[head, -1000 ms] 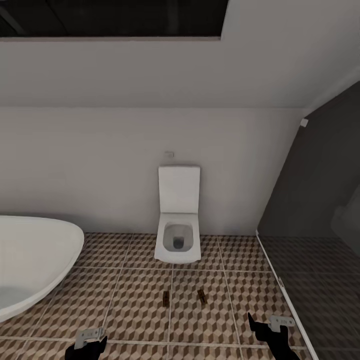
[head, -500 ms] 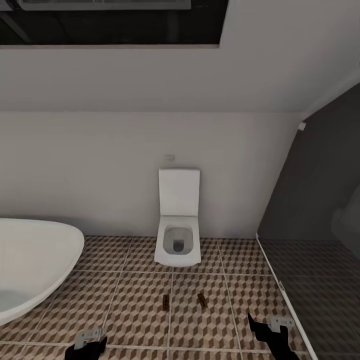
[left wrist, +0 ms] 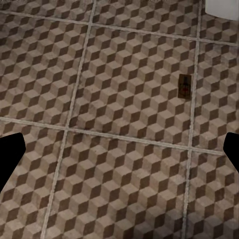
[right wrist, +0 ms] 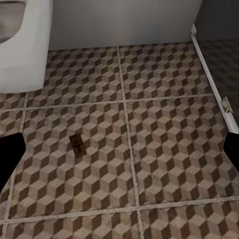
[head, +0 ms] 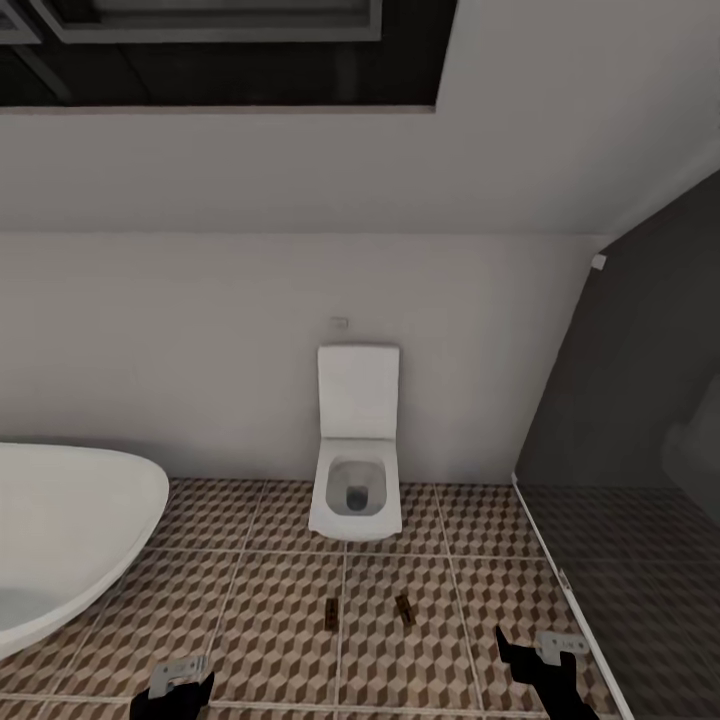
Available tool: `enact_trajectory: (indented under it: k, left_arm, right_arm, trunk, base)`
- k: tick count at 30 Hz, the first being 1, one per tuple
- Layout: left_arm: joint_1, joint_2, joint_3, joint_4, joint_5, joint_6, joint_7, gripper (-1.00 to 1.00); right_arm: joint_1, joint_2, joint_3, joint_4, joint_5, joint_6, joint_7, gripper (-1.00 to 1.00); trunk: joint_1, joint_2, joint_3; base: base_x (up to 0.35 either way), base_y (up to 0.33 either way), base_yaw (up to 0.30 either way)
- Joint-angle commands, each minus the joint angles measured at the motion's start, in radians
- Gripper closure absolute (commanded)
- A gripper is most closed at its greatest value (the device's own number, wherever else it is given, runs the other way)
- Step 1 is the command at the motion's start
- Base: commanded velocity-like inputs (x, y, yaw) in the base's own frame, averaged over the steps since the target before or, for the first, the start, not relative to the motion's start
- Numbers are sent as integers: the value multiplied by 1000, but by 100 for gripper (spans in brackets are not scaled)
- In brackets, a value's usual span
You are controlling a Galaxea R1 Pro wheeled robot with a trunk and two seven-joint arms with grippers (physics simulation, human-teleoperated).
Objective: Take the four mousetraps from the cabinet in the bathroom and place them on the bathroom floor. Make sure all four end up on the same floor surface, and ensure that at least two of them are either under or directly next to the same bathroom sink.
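1. Over on the left, the white bathtub [head: 70, 540] sits a touch lower in the head view than a second ago, and more of the dark ceiling opening [head: 220, 50] shows up top. The whole view has slid together, so the head has tilted or the robot has backed off; nothing in the room has moved.

2. Low at the left, the left end effector [head: 178, 682] hangs over the bathroom floor [head: 250, 640]. In its wrist view the fingertips sit at the two edges with bare tile between, so it is spread wide and carries nothing.

3. Out in the middle, two mousetraps lie flat on the tiles in front of the toilet [head: 356, 485]: the left mousetrap [head: 330, 613] beside a grout line, the right mousetrap [head: 404, 609] near it but apart. They keep their places on the tiles from a second ago.

4. Low at the right, the right end effector [head: 545, 655] is likewise spread wide and empty, just beside the dark shower screen [head: 640, 450].

5. My read: two traps are down on the proper floor, but by the toilet, with no sink in sight. The other two have yet to be fetched, and the sink condition probably remains unmet.
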Motion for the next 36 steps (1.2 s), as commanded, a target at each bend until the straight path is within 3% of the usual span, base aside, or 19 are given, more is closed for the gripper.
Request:
enact_trajectory:
  k: [1,26,36]
  left_arm:
    - [-2,0,-7,5,11,-6,-7,-100]
    - [-1,-1,-7,5,11,-6,-7,-100]
    - [-1,-2,-7,5,11,-6,-7,-100]
  right_arm:
    - [-1,0,6,1,-11,-3,6,-100]
    - [1,0,6,2,-11,-2,5,-100]
    - [1,-1,6,1,-11,-2,4,-100]
  trunk:
    - [1,-2,0]
    - [1,-2,7]
    - [1,-2,3]
  base:
    - [0,0,0]
    - [0,0,0]
    - [0,0,120]
